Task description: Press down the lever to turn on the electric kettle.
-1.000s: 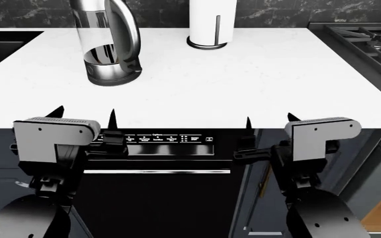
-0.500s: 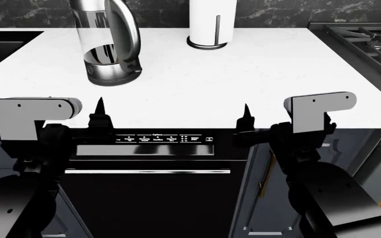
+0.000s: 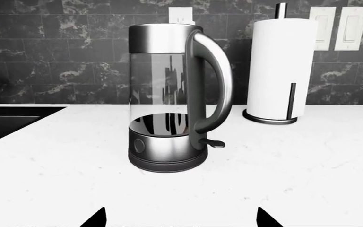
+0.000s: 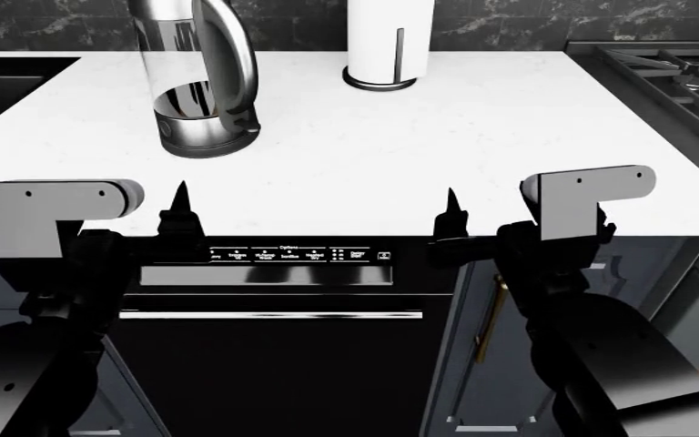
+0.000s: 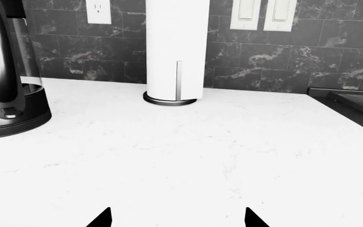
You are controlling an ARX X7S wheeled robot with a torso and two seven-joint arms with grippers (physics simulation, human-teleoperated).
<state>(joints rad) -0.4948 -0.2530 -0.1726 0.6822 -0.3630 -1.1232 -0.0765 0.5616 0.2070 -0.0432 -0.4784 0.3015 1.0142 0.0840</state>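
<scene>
Nearest to us, both pincers hover at the counter [image 4: 471,146] edge – the left pincer [image 3: 180,218] and the right pincer [image 5: 177,218] each with tips wide apart, holding nothing. Farther back on the left stands the kettle [image 3: 168,97]. The lever [image 3: 213,143] is a small stiff tab under the handle foot; we judge it needs a short push from above with one tip. The glass body looks fragile and smooth, so we would not squeeze it. In the head view the kettle top is cut off and the lever is hard to make out.
</scene>
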